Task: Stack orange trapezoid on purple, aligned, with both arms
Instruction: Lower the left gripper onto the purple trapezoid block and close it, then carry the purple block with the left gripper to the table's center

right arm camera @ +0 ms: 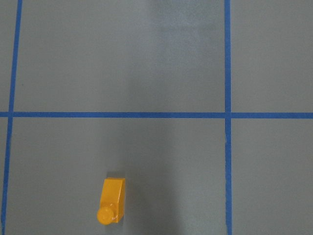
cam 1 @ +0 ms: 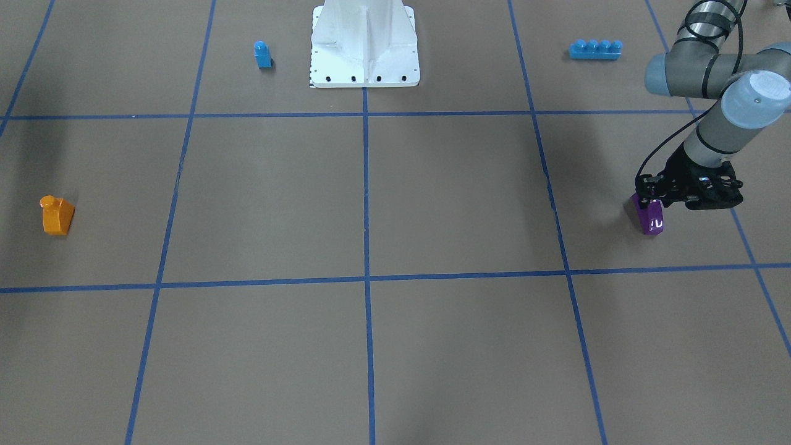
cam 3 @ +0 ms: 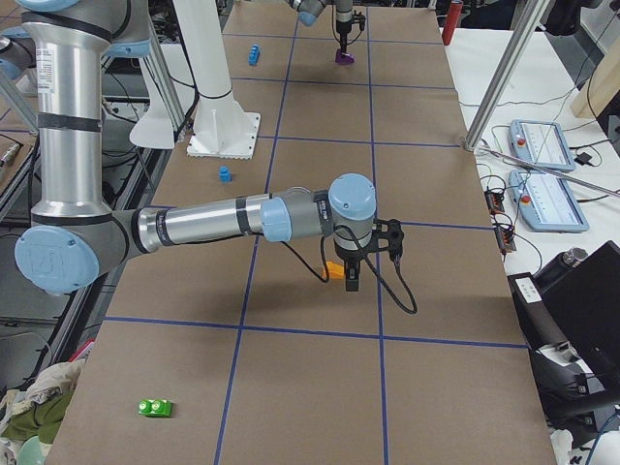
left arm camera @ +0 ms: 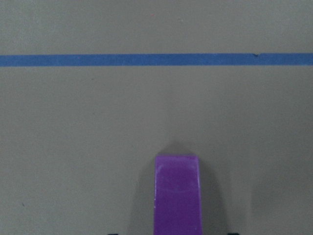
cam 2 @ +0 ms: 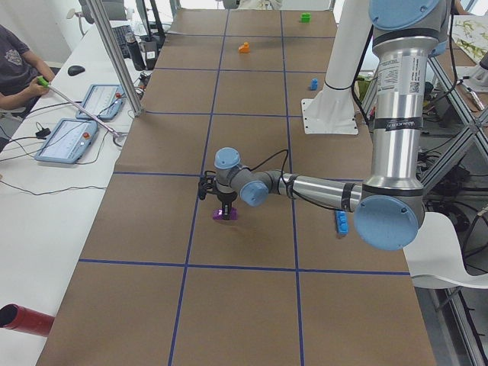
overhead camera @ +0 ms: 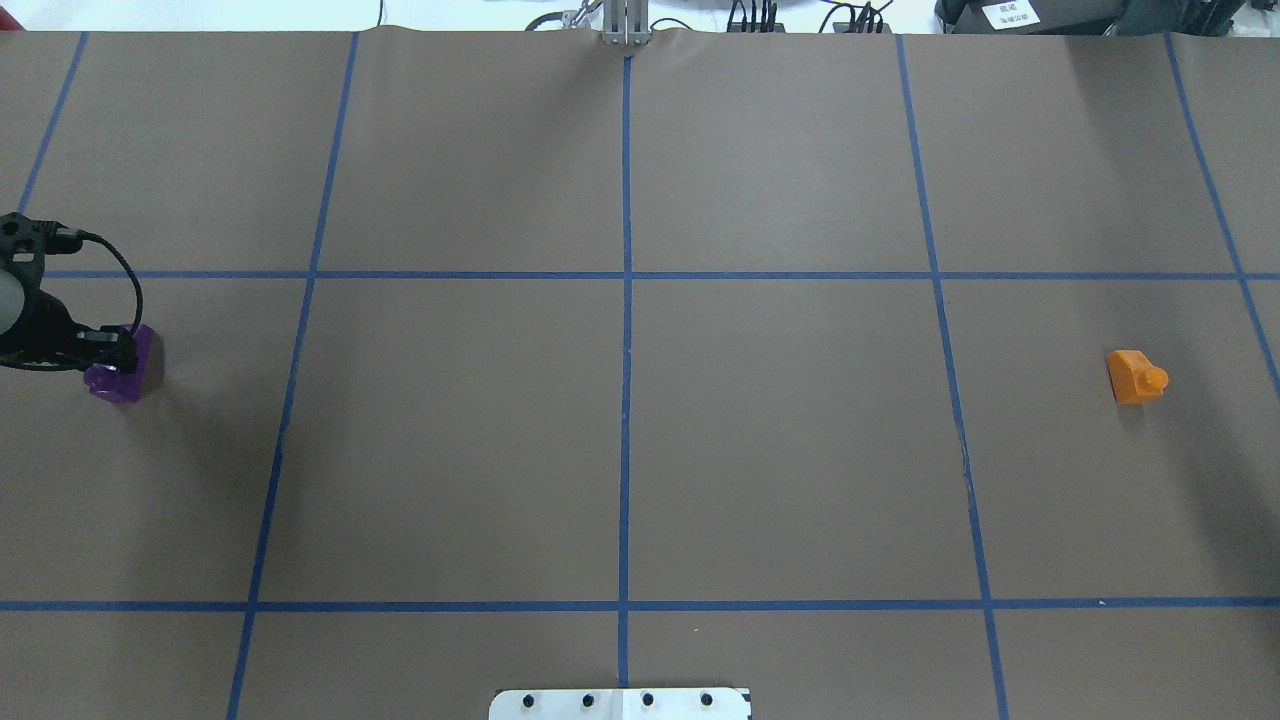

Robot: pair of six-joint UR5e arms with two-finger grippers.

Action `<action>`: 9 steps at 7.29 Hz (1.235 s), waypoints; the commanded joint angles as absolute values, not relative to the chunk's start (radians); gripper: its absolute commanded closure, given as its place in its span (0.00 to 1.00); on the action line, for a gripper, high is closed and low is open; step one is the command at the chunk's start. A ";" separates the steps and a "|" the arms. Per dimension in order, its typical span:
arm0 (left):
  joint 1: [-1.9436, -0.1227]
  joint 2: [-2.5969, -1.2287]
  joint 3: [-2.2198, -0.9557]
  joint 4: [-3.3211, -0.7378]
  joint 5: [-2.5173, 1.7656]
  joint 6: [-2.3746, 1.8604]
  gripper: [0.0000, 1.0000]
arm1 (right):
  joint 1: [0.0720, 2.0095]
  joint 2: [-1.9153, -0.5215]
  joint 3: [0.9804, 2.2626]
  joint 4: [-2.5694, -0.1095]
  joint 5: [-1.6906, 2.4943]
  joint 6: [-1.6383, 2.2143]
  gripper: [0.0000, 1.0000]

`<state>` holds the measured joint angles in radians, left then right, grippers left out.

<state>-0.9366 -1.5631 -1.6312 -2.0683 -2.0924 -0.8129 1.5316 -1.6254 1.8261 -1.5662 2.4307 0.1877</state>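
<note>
The purple brick (cam 1: 652,221) rests on the brown table at my left side; it also shows in the overhead view (overhead camera: 115,382) and low in the left wrist view (left arm camera: 177,196). My left gripper (cam 1: 649,204) is down over it, open, with a finger on each side and a gap to the brick. The orange trapezoid (cam 1: 57,216) sits alone at the far right side (overhead camera: 1133,377), stud up. The right wrist view sees it from high above (right arm camera: 112,200). My right gripper (cam 3: 351,281) shows only in the exterior right view, above the orange trapezoid; I cannot tell whether it is open.
A small blue one-stud brick (cam 1: 262,54) and a long blue four-stud brick (cam 1: 595,49) lie near the white base pedestal (cam 1: 364,49). A green brick (cam 3: 155,408) lies near the table's right end. Blue tape lines grid the table.
</note>
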 commanded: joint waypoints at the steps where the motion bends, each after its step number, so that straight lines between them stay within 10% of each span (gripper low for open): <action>1: -0.920 -1.565 -1.631 -2.068 -2.094 -0.810 0.78 | 1.531 -1.623 1.828 -1.566 2.437 0.195 0.00; 2: -0.922 -1.565 -1.659 -2.059 -2.106 -0.808 1.00 | 1.531 -1.621 1.827 -1.566 2.436 0.195 0.00; 9: -0.717 -2.128 -1.792 -1.570 -1.926 -0.796 1.00 | 1.531 -1.620 1.827 -1.566 2.438 0.210 0.00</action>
